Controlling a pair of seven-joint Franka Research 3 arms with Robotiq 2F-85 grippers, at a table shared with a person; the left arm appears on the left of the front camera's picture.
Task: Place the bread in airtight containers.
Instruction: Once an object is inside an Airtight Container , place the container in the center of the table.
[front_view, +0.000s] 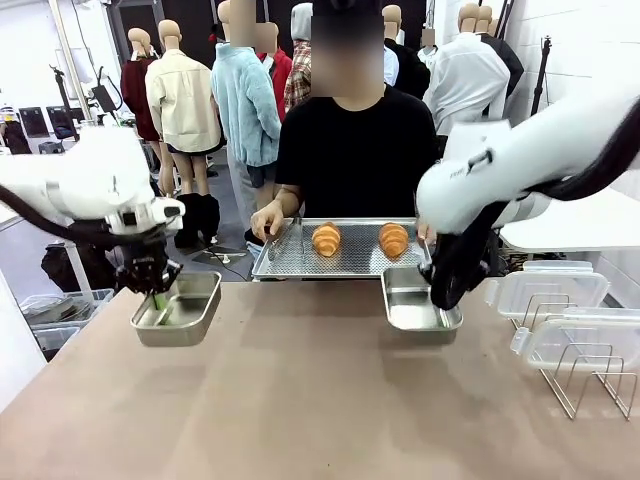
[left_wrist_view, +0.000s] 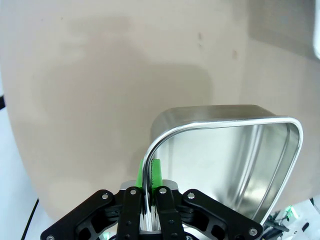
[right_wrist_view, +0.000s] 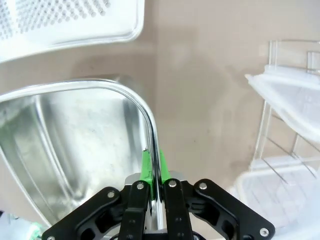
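Tan table (front_view: 300, 400) (white wall (front_view: 590, 50) beyond)

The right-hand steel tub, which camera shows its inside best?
Right wrist view: the right tub lies close up, interior bare, rim pinched in the right tool. Front view shows it small, partly behind the right arm. Left wrist view faces the left tub instead.

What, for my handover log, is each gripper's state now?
Left gripper: closed on left container, at its rim.
Right gripper: closed on right container, at its rim.

Tubs (front_view: 408, 312) polished steel; tray (front_view: 287, 262) perforated metal; lids (front_view: 545, 290) clear plastic; croissants (front_view: 326, 239) glossy; tabletop (front_view: 300, 400) matt.
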